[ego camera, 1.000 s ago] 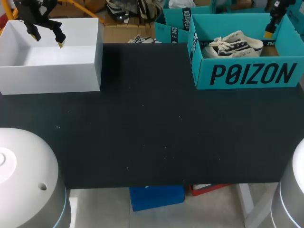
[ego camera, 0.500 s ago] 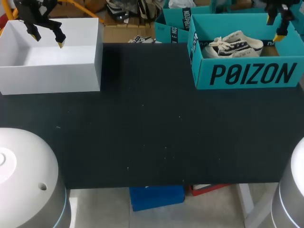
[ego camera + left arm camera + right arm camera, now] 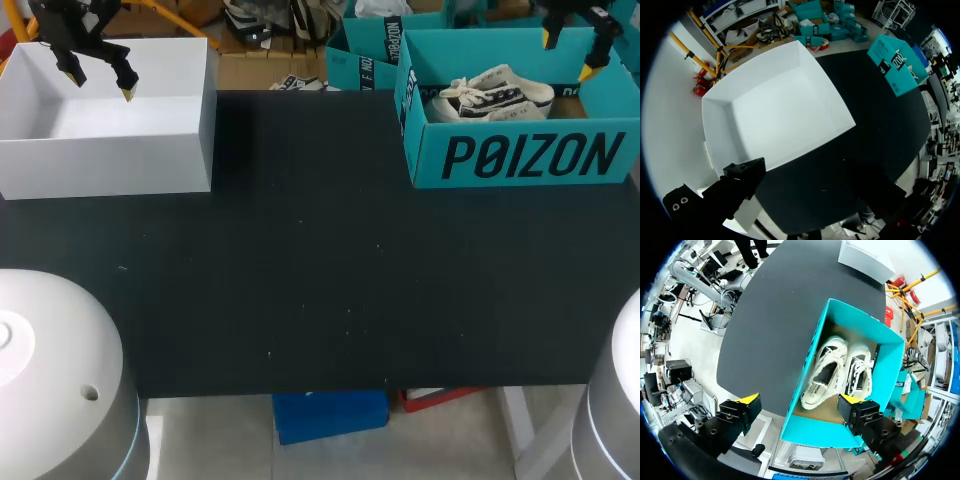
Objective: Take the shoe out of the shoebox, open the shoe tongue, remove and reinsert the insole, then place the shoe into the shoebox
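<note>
— So, status on the shoe job?

— Head view first. Both shoes (image 3: 495, 92) lie in the shoebox (image 3: 520, 155), at the far right of the table (image 3: 320, 280). Right gripper (image 3: 566, 55) hangs above the shoebox's far right end, fingers spread, holding nothing. Left gripper (image 3: 98, 83) hangs over the white box (image 3: 110, 165) at far left, fingers also spread, nothing between them.

— Left wrist?

— White box (image 3: 775, 110) directly ahead, nothing in it. Shoebox (image 3: 897, 65) well apart, across the table. My yellow tips don't show in this view, so I take the spread from the head view.

— Right wrist?

— Looking down into the shoebox (image 3: 805, 432). Shoes (image 3: 826, 371) side by side on its floor, laces up, openings showing. Right gripper (image 3: 800, 399) is wide apart: one tip over the shoebox's near end, the other outside its long wall. Neither touches a shoe.

— Progress, then?

— Nothing ticked off, by my read. No shoe is out yet, so the take-out, the tongue and insole work and the put-back are all pending. I'd call this the approach to the first pick. The right arm is the one placed for it, and the left is parked far off.
</note>
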Controlling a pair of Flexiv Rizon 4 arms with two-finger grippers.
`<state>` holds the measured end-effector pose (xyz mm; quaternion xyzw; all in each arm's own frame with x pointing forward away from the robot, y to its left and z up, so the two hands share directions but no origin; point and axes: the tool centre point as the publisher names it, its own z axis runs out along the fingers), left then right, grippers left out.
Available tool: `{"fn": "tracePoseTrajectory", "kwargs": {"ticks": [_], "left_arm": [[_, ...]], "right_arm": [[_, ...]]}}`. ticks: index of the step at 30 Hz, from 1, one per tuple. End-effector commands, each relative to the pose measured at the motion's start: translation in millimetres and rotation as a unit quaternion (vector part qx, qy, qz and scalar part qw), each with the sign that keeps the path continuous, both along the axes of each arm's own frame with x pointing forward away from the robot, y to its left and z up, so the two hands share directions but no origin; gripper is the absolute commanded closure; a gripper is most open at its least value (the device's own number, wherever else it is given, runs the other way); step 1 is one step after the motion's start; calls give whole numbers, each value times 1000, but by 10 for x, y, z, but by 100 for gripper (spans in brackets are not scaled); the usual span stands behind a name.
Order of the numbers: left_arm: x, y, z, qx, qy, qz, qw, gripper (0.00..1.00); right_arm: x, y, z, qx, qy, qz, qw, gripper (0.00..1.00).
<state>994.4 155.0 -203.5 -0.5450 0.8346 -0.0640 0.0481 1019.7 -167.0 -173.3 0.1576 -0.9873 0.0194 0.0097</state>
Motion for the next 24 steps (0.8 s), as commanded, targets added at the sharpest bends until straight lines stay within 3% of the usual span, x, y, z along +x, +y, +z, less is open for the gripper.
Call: {"fn": "tracePoseTrajectory", "kwargs": {"ticks": [1,21,22,23,24], "left_arm": [[-10,3,6,1,0,0,1000,0],[-10,3,6,1,0,0,1000,0],[-10,3,6,1,0,0,1000,0],[-10,3,6,1,0,0,1000,0],[-10,3,6,1,0,0,1000,0]], "right_arm": [[168,52,-88,-8,9,-14,1000,0],[479,186,-637,-12,-32,-93,995,0],[493,191,-666,-12,-33,-94,995,3],[512,194,-703,-12,-33,-95,995,34],[531,195,-740,-11,-33,-97,995,45]]}}
